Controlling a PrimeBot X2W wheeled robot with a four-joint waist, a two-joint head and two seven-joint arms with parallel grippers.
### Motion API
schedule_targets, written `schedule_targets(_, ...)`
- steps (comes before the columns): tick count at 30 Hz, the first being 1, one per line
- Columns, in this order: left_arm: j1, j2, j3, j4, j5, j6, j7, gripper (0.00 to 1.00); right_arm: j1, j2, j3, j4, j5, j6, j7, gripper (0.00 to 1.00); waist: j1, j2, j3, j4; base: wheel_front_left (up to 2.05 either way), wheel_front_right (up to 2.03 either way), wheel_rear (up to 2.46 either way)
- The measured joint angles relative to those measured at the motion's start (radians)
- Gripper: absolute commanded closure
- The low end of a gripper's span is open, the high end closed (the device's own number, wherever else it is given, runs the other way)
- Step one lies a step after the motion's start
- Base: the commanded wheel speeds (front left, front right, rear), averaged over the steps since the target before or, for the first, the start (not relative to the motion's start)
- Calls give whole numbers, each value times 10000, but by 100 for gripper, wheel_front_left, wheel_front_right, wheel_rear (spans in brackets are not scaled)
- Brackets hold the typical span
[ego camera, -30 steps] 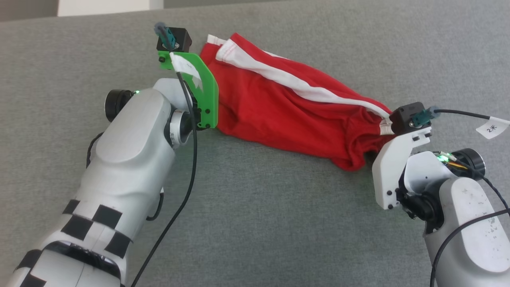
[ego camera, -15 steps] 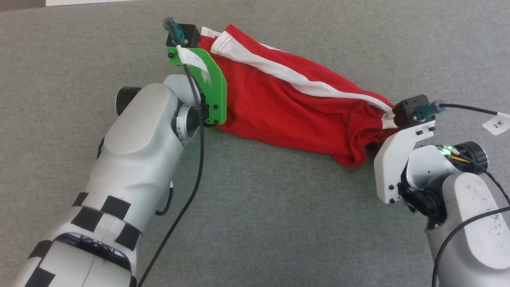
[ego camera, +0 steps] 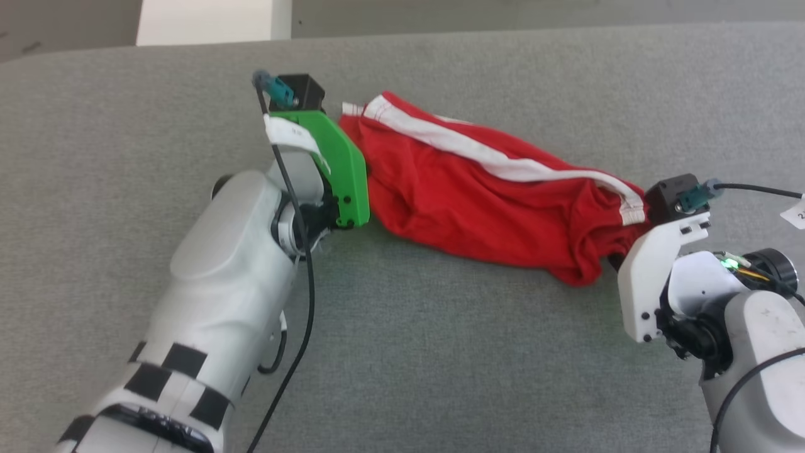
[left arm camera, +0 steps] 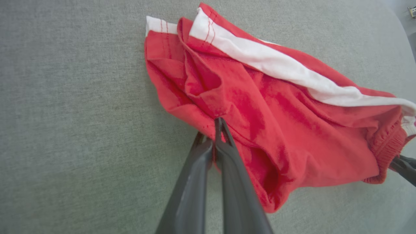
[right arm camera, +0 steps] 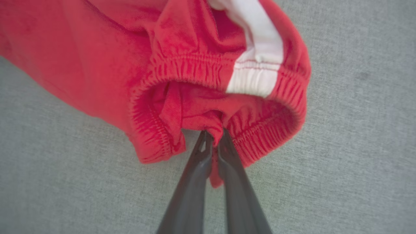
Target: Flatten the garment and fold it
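The garment (ego camera: 484, 195), red shorts with a white side stripe, lies bunched and stretched between my two arms on the grey surface. My left gripper (left arm camera: 218, 121) is shut on a fold of red cloth near the leg hem; the hem's white trim (left arm camera: 159, 25) lies beyond it. My right gripper (right arm camera: 213, 134) is shut on the inner edge of the elastic waistband (right arm camera: 208, 70), whose opening gapes toward the camera. In the head view both sets of fingers are hidden under the green left mount (ego camera: 336, 163) and white right mount (ego camera: 654, 264). Right fingertips (left arm camera: 401, 164) show in the left wrist view.
Grey fabric surface (ego camera: 440, 352) extends all round the shorts, with open room in front. Its far edge (ego camera: 503, 28) runs along the top, with a white panel (ego camera: 207, 19) beyond. Black cables (ego camera: 302, 327) trail from both wrists.
The head camera has shifted, so the whole scene sits lower. My left gripper has closed on the cloth and my right keeps its hold; the shorts look more bunched and shorter between them, with the arms slightly closer together.
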Motion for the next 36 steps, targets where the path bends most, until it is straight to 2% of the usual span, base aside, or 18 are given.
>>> schedule_targets(7,1497,366,178,-1076,-240,84,-146,100,506,-602,163,-215,598,0,353,100,0,0,-768,284,0,0,0)
schedule_targets(15,4273,690,370,-3120,-706,897,-355,100,1416,-1195,209,-362,1135,0,782,100,-1,0,-1518,716,0,0,0)
schedule_targets(22,6353,792,504,-4433,-1091,1708,-443,100,1904,-1354,230,-316,1214,0,888,100,-1,0,-1811,1060,0,0,0)
schedule_targets(30,6984,823,535,-4698,-1189,2011,-493,100,2127,-1289,443,117,1262,0,895,100,-1,0,-1824,1122,0,0,0)
schedule_targets(31,6991,823,541,-4698,-1187,2038,-546,84,2154,-1271,479,192,1262,0,851,100,-1,0,-1831,1120,0,0,0)
schedule_targets(32,6998,830,535,-4696,-1185,2042,-569,35,2175,-1260,506,245,1262,0,825,100,-1,0,-1841,1117,0,0,0)
schedule_targets(33,7009,846,541,-4706,-1168,2061,-623,0,2182,-1231,495,284,1262,0,736,100,-1,0,-1852,1113,0,0,0)
schedule_targets(34,7055,947,548,-4742,-1170,2121,-616,0,2182,-1168,491,391,1262,0,593,98,-1,0,-1901,1105,0,0,0)
schedule_targets(35,7082,1005,606,-4840,-1172,2138,-631,0,2187,-1147,504,435,1262,0,527,53,-1,0,-1939,1101,0,0,0)
schedule_targets(36,7086,1053,627,-4913,-1172,2161,-627,0,2187,-1133,508,451,1262,0,441,0,-1,0,-1968,1096,0,0,0)
